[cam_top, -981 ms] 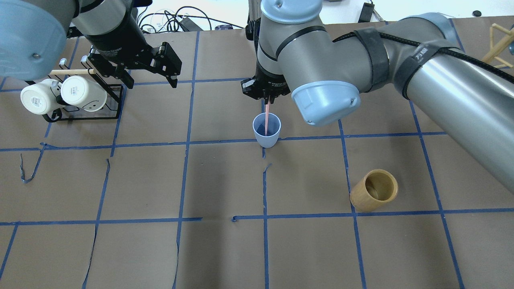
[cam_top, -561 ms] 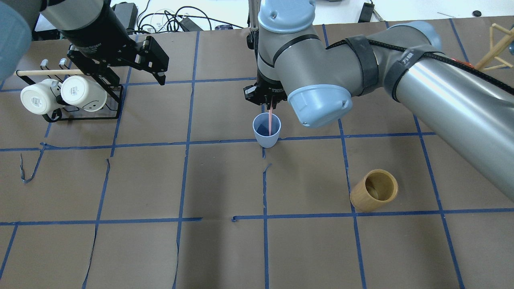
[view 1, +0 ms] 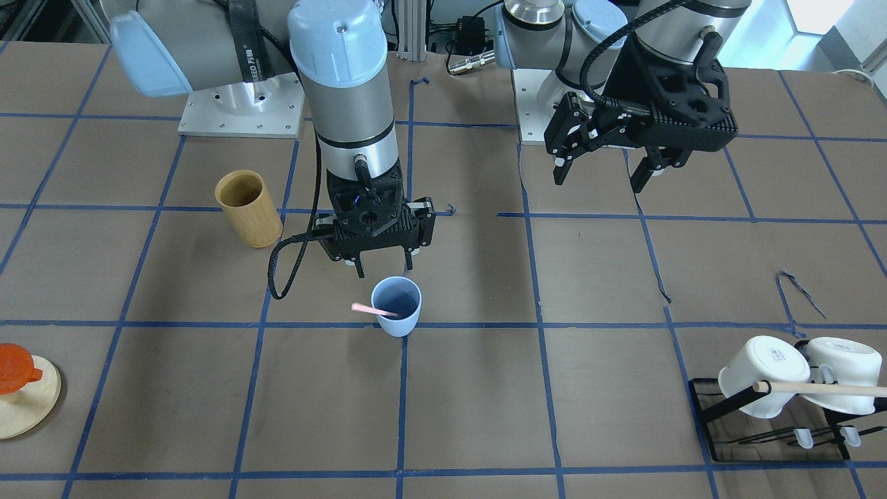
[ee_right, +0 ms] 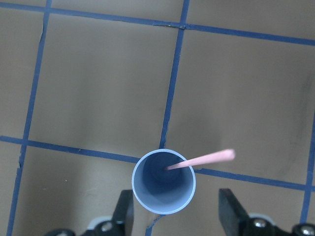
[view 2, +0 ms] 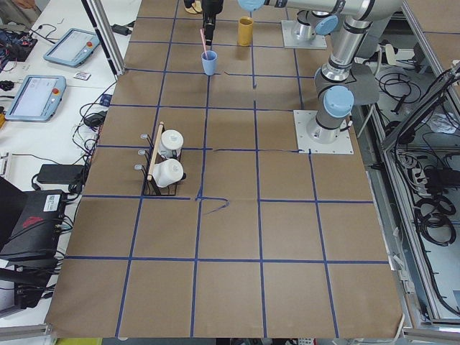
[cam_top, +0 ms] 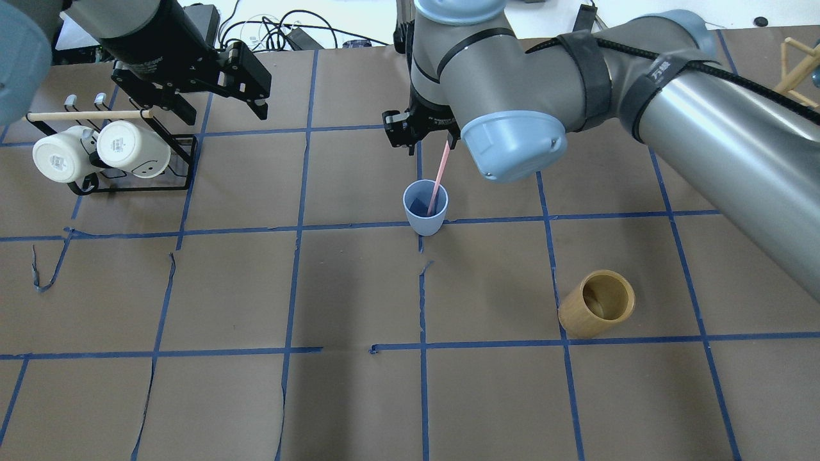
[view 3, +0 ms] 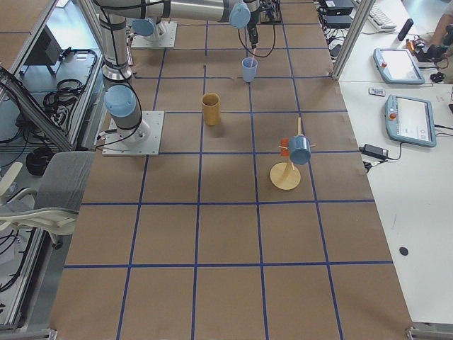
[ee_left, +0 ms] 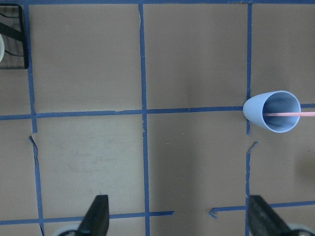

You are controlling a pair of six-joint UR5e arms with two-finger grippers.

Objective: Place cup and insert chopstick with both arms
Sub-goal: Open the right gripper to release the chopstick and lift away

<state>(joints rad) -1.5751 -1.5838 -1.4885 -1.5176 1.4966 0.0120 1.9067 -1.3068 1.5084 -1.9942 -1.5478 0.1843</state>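
Note:
The pale blue cup (cam_top: 425,216) stands upright on a tape line at the table's middle; it also shows in the front view (view 1: 396,320) and both wrist views (ee_left: 256,108) (ee_right: 142,196). One pink chopstick (cam_top: 440,171) stands in it, leaning on the rim (view 1: 366,308) (ee_right: 204,159) (ee_left: 295,113). My right gripper (view 1: 383,267) hangs open just above and behind the cup, touching nothing (ee_right: 177,219). My left gripper (cam_top: 224,115) is open and empty, raised near the mug rack (view 1: 597,179) (ee_left: 178,219).
A tan bamboo cylinder (cam_top: 597,303) stands on the robot's right. A black rack (cam_top: 186,163) with two white mugs (cam_top: 131,148) and a wooden rod (cam_top: 90,115) is at the far left. A wooden stand with an orange piece (view 1: 17,388) is at the far right edge.
My right gripper has opened and let go of the chopstick, which now leans against the cup's rim. My left gripper has barely moved.

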